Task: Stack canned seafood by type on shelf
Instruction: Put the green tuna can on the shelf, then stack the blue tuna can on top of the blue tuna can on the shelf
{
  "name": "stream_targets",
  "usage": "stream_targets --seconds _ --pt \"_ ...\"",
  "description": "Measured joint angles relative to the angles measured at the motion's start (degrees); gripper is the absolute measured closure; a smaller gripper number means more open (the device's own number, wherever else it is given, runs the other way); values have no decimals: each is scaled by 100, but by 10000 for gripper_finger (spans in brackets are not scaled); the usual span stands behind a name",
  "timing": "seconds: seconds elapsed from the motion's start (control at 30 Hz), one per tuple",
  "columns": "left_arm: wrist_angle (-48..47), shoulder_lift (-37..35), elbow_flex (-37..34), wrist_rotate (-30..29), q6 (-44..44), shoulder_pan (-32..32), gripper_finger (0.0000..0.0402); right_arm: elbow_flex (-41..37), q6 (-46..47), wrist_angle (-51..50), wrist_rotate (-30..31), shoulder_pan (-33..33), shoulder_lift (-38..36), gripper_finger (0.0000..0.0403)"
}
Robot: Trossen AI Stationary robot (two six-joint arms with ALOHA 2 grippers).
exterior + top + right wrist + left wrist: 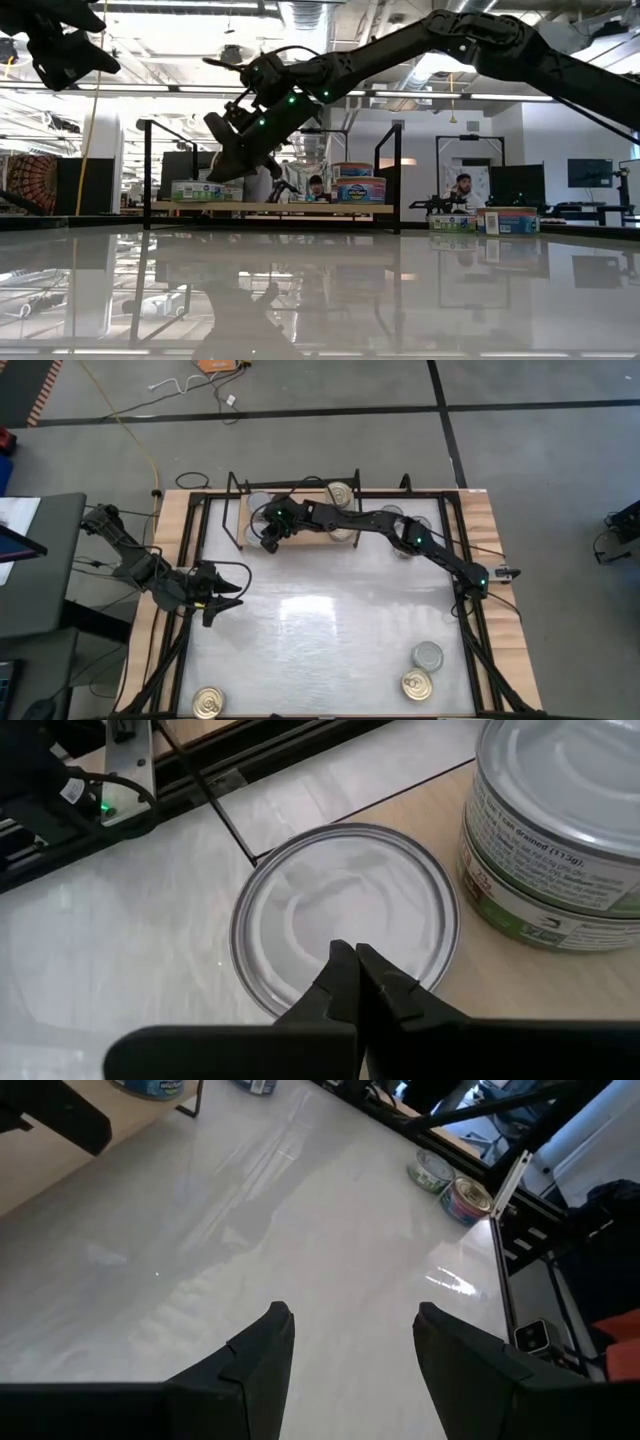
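The shelf (300,525), a wooden board in a black wire frame, stands at the table's far middle. My right gripper (355,960) is shut and slants down over a grey-topped can (345,910) at the board's left near corner. Beside this can is a stack of two grey-topped cans (560,830). Gold-topped cans (340,493) sit farther right on the board. My left gripper (350,1345) hangs open over the table's left side (236,586), with nothing between its fingers. My right gripper has its shut fingertips (340,970) over the grey can's flat top (330,925), near the rim on the arm's side, slanting down from the table's right. The can rests flat on the board. Whether the fingertips touch the lid, I cannot tell.
A grey-topped can (427,655) and a gold-topped can (417,684) lie near the table's front right, and another gold-topped can (207,703) at the front left. More cans (402,547) sit under the right arm. The middle of the white tabletop (320,620) is bare.
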Motion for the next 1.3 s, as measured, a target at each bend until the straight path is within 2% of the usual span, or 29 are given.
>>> stream_targets --seconds 0.2,0.7,0.93,1.1,1.3 --pt "4 0 0 0 -44 2 205 2 -322 22 304 -5 6 382" --pt "2 0 0 -2 -90 2 205 -2 -222 178 331 -61 17 382" --pt "-1 0 0 -2 122 2 205 -13 -141 139 270 -26 -416 376" --pt "-1 0 0 -4 202 2 205 -9 -188 -503 251 7 -980 377" --pt "-4 59 0 -9 163 2 205 -2 -289 -2035 235 135 -1715 377"
